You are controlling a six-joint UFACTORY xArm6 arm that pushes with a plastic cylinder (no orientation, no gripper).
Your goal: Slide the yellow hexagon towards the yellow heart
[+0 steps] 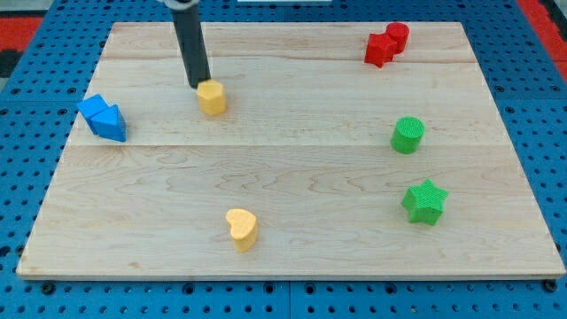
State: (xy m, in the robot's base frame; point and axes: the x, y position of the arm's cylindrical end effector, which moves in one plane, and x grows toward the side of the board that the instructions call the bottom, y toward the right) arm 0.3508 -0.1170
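The yellow hexagon sits on the wooden board in the upper left part of the view. The yellow heart lies below it, near the board's bottom edge, slightly to the right. My tip rests just at the hexagon's upper left, touching or almost touching it. The dark rod rises from there to the view's top.
Two blue blocks sit together at the left edge. Two red blocks sit together at the top right. A green cylinder and a green star are on the right side.
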